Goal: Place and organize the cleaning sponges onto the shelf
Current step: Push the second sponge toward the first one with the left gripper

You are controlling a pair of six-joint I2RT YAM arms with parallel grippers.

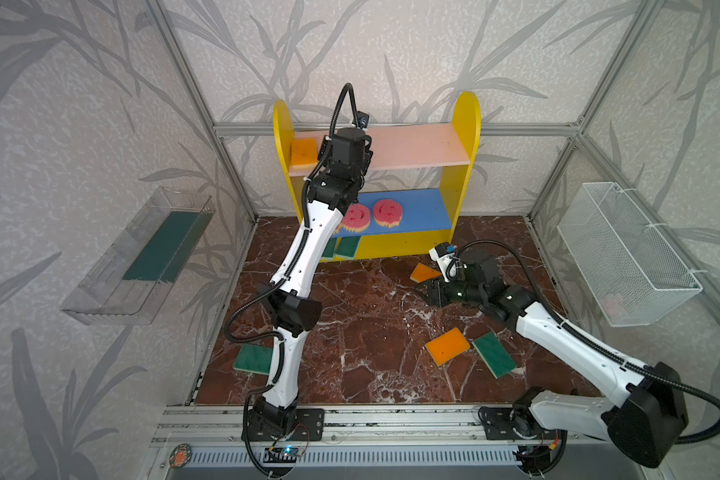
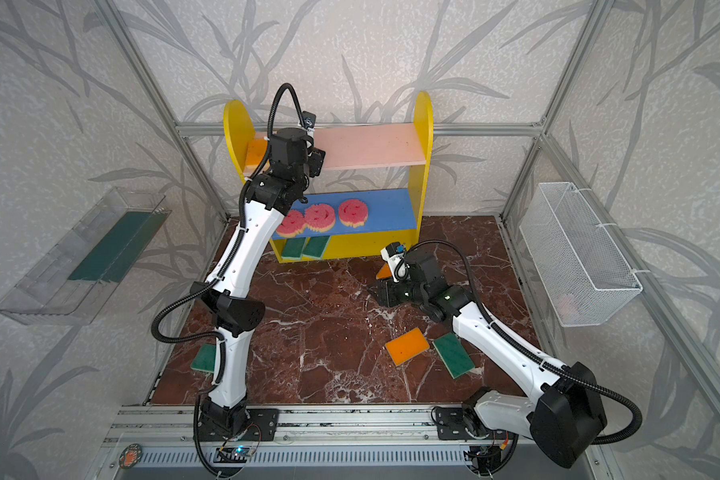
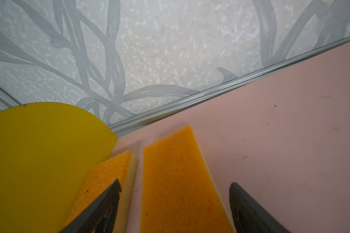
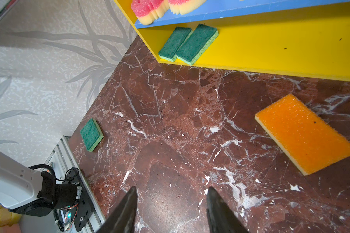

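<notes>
The shelf (image 1: 466, 137) stands at the back wall. My left gripper (image 3: 175, 183) hangs open over its pink upper board, its fingers straddling an orange sponge (image 3: 178, 181) that lies flat there. A second orange sponge (image 3: 107, 181) lies against the yellow side. Pink smiley sponges (image 2: 320, 217) sit on the blue board and two green sponges (image 4: 196, 43) on the yellow base. My right gripper (image 4: 172, 190) is open and empty, low over the floor, beside an orange sponge (image 4: 305, 135). Loose on the floor are two orange sponges (image 1: 447, 345) and green sponges (image 1: 494, 354) (image 1: 252, 358).
A clear tray (image 1: 100, 291) holding a long dark green strip (image 1: 163, 245) hangs on the left wall. A white wire basket (image 1: 624, 253) hangs on the right wall. An aluminium rail (image 1: 391, 419) with both arm bases runs along the front.
</notes>
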